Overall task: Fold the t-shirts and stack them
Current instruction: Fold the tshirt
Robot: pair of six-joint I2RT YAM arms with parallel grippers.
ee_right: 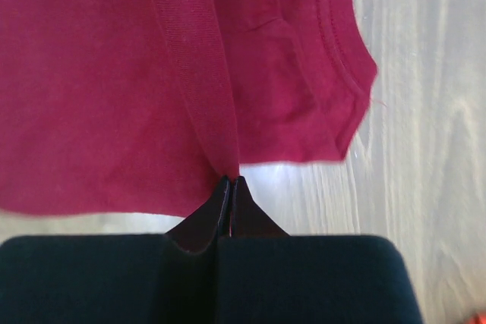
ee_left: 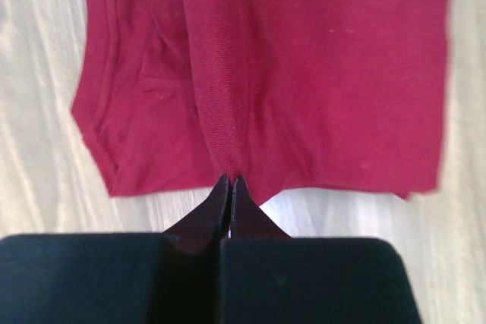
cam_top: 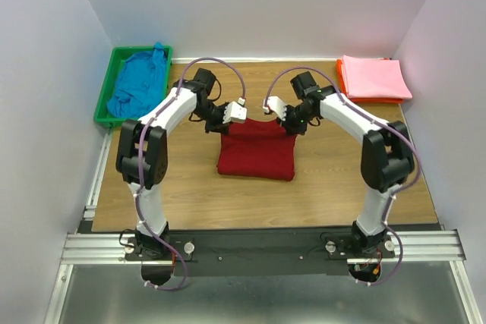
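The red tee (cam_top: 257, 153) lies mid-counter (cam_top: 190, 187), already narrowed to a rectangle. Its far edge is pinched at both corners: the left gripper (ee_left: 230, 181) and the right gripper (ee_right: 230, 181) are each clamped on a ridge of its cloth. The pink tee (cam_top: 376, 77) is seen folded on the tray (cam_top: 343, 85), so one is judged done. The blue tee (cam_top: 140, 85) lies crumpled in the bin (cam_top: 106, 111), unfolded.

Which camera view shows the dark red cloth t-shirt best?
Top external: the whole dark red cloth t-shirt shows, folded. The wrist views each show only one end of it, its edge pinched in the left gripper and the right gripper.
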